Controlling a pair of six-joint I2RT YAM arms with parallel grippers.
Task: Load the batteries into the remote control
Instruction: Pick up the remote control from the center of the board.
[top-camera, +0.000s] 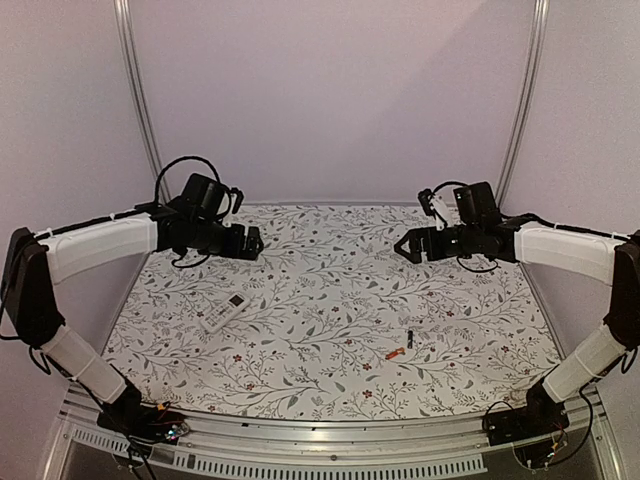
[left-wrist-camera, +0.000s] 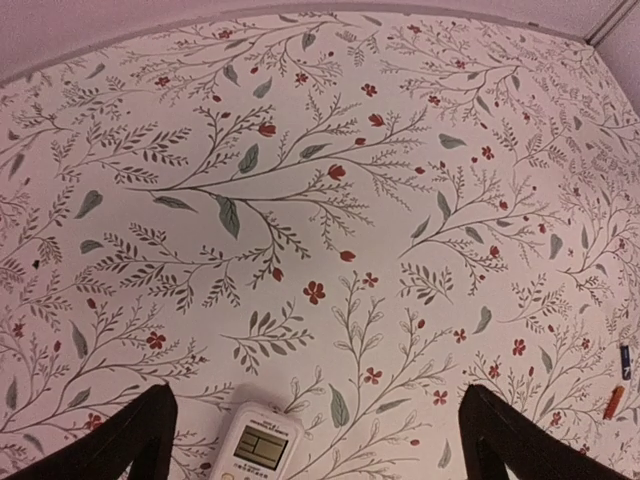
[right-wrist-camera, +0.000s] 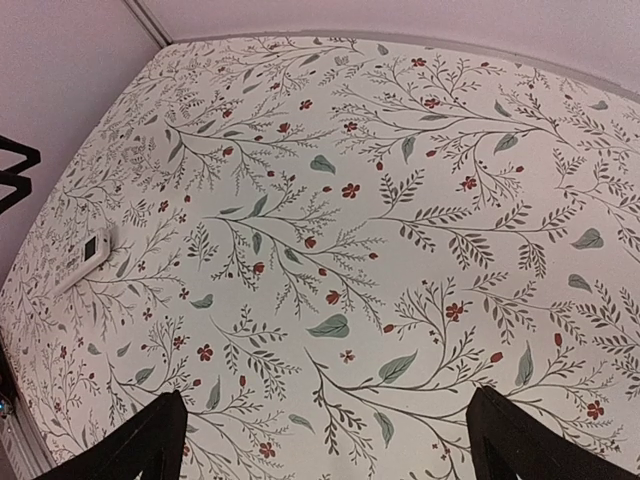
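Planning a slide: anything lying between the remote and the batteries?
Nothing: top view shows bare floral cloth between remote and the orange battery, black battery beside it.

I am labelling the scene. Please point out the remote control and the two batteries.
remote control (top-camera: 224, 311), top view, middle of its body.
orange-red battery (top-camera: 393, 354), top view, its middle.
black battery (top-camera: 409, 337), top view, its middle.

Bare tablecloth (top-camera: 320, 270) rings remote (top-camera: 224, 311); black battery (top-camera: 410, 337) near orange battery (top-camera: 393, 354).

White remote (top-camera: 224, 312) lies screen-up at left; black battery (top-camera: 409, 337) and orange-red battery (top-camera: 393, 354) lie close together, right
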